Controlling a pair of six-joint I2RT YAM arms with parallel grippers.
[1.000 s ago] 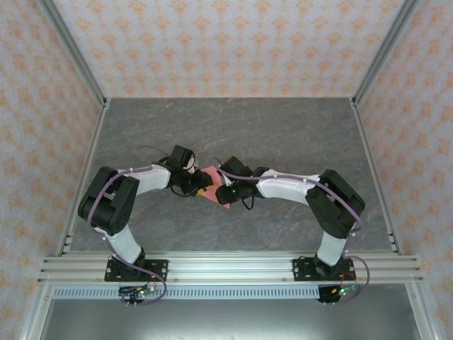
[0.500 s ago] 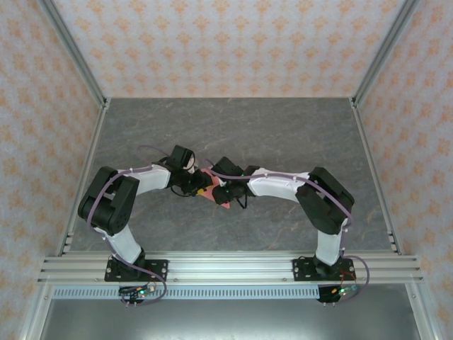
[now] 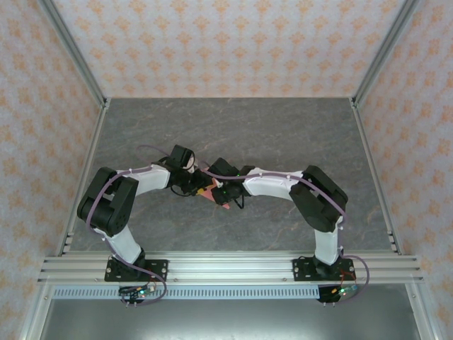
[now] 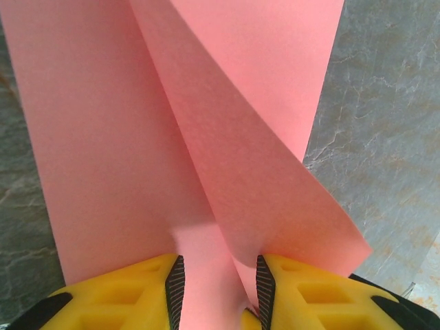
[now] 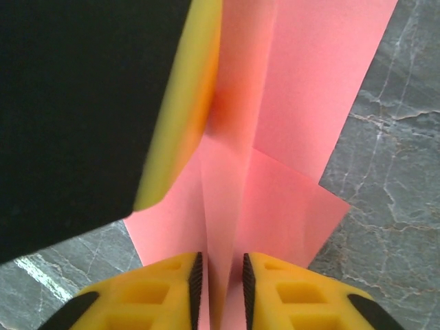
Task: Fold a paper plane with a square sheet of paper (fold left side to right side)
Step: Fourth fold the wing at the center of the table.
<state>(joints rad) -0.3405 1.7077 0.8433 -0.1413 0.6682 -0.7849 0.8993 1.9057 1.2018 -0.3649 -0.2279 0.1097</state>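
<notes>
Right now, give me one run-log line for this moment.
stage: folding | pink paper on table, one flap raised | left jaws: apart over paper | right jaws: narrow, astride crease

Two robot arms at work: the left arm (image 3: 117, 205) and right arm (image 3: 318, 202) bow inward, elbows out, wrists meeting mid-table. The left gripper (image 4: 216, 289) points down, jaws parted. Facing it, the right gripper (image 5: 221, 289) straddles a raised crease of the pink sheet (image 5: 302, 103).
</notes>
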